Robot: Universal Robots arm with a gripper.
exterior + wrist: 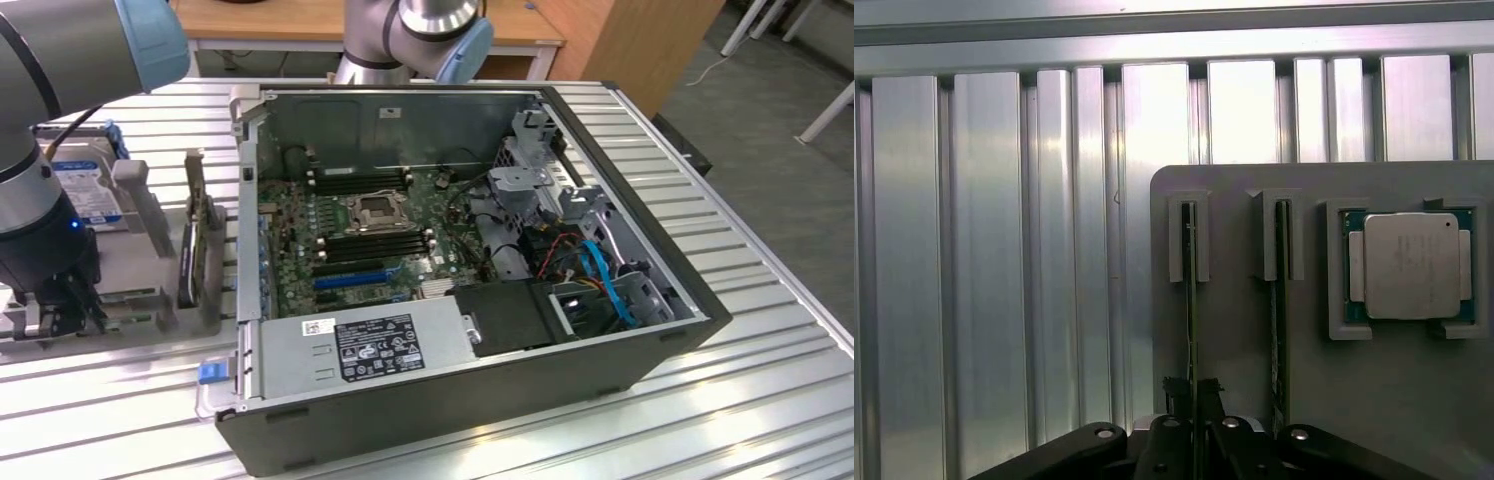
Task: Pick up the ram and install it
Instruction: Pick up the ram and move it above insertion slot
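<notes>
The ram (1191, 300) stands on edge in a slot of a grey holder (1239, 340), seen end-on as a thin dark strip. My gripper (1192, 392) is shut on its middle, with the black fingertips (1176, 390) pinching it from both sides. A second stick (1281, 300) stands in the neighbouring slot. In the exterior view the gripper (54, 315) hangs low over the holder (134, 300) at that view's left, beside the open computer case (467, 400).
A square silver processor (1411, 265) lies in a recess of the holder beside the sticks. An upright card (198, 250) and a hard drive (87, 190) stand on the holder. The motherboard's black memory slots (380, 245) lie inside the case. The table is ribbed aluminium (1004, 250).
</notes>
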